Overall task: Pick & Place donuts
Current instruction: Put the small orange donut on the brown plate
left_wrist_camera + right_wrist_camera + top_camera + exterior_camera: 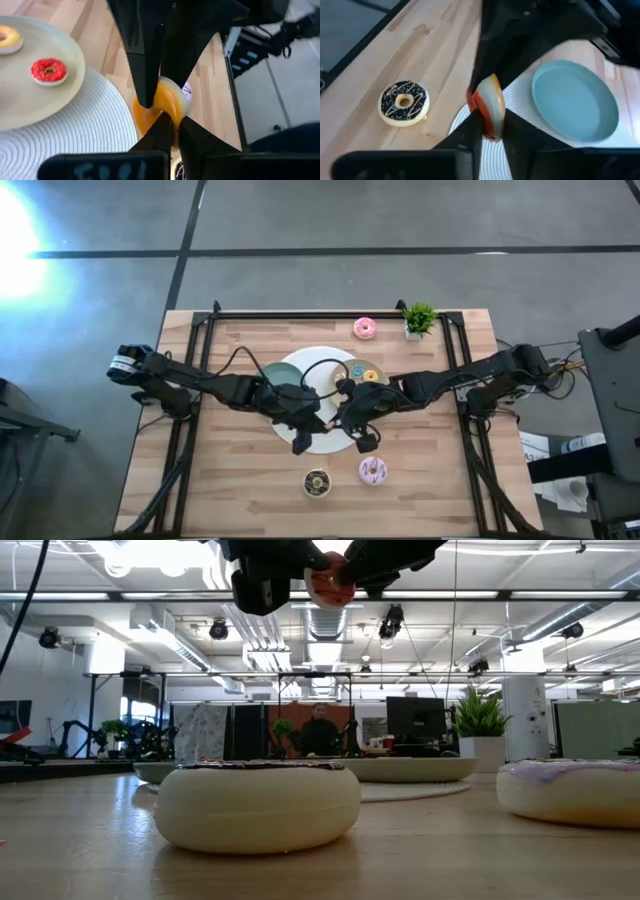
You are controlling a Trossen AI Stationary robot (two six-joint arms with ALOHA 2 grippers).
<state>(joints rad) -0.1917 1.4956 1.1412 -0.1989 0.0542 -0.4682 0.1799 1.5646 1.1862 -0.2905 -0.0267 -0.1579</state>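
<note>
A tiny orange donut (330,585) hangs high above the white woven mat (325,442) at the table's middle, between both grippers. My left gripper (308,427) reaches in from the left and my right gripper (350,423) from the right; each is shut on the donut. The chocolate donut (317,482) and the lilac drizzled donut (373,471) lie flat on the wood near the table's near edge. The pink-iced donut (365,329) lies by the far edge. A red donut (49,70) and a yellow one (7,37) rest on the pale plate (30,100). My left gripper pinches the orange donut's rim (172,120) between its two fingers, coming from the table's left. The donut stands on edge, lifted clear of the mat. My right gripper pinches the opposite side of the rim (489,125) between its two fingers, coming from the table's right, facing the left gripper.
A blue-grey plate (575,100) sits on the mat's left part. A small potted plant (419,320) stands at the far right corner. A black frame (330,313) borders the far edge and sides. A person (320,730) is in the room beyond. Bare wood lies near left and near right.
</note>
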